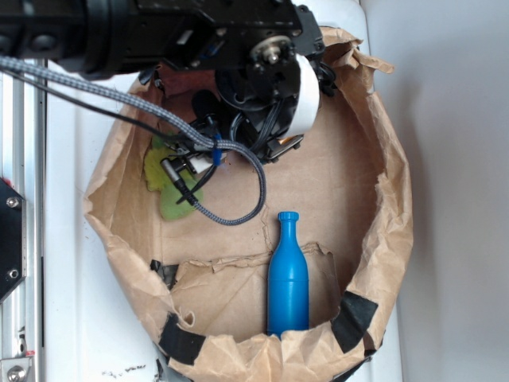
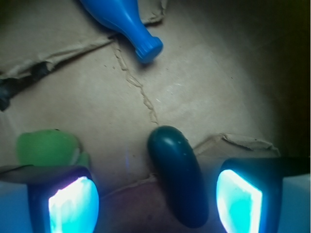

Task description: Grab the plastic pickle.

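The plastic pickle (image 2: 178, 174), a smooth dark green oblong, lies on the cardboard floor between my two fingers in the wrist view, nearer the right pad. My gripper (image 2: 155, 201) is open, with clear gaps on both sides of the pickle and neither pad touching it. In the exterior view my gripper (image 1: 238, 147) hangs low at the back of the paper-lined bin, and the arm hides the pickle there.
A blue plastic bottle (image 1: 288, 274) lies near the bin's front, its cap pointing toward me (image 2: 127, 24). A fuzzy lime-green plush toy (image 1: 169, 185) sits left of the gripper (image 2: 48, 146). Crumpled brown paper walls (image 1: 390, 199) ring the bin.
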Tool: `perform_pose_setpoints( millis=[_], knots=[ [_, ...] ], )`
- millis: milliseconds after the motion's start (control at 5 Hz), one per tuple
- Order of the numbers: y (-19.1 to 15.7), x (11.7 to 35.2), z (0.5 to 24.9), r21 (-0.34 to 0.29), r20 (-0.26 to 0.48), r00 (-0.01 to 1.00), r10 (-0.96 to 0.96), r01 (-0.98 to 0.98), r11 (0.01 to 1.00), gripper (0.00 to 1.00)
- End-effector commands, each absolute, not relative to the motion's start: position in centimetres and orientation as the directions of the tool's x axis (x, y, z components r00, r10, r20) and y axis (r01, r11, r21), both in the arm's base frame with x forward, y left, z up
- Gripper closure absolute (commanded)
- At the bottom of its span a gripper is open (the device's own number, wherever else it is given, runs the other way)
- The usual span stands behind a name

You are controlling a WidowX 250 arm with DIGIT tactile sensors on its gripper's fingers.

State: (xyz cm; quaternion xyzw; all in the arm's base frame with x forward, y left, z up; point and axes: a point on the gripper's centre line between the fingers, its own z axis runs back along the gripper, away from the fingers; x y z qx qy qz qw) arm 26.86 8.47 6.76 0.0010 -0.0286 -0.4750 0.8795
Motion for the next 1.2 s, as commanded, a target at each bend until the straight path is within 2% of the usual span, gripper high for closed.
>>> perform_pose_setpoints(
  millis=[0, 200, 400, 600, 800, 1000],
  knots=[
    [7.7, 29.3, 5.5, 0.09, 0.065, 0.535, -0.842, 0.837, 0.539, 0.0],
    [7.7, 29.7, 3.9, 0.117, 0.026, 0.543, -0.839, 0.832, 0.542, 0.0],
    [7.4, 29.1, 4.8, 0.152, 0.056, 0.541, -0.839, 0.826, 0.543, 1.0],
    [7.4, 28.6, 6.2, 0.184, 0.099, 0.538, -0.837, 0.817, 0.546, 1.0],
    [7.4, 28.4, 7.2, 0.182, 0.128, 0.535, -0.835, 0.815, 0.55, 1.0],
    [7.1, 28.1, 9.3, 0.155, 0.171, 0.533, -0.829, 0.816, 0.557, 1.0]
  ],
)
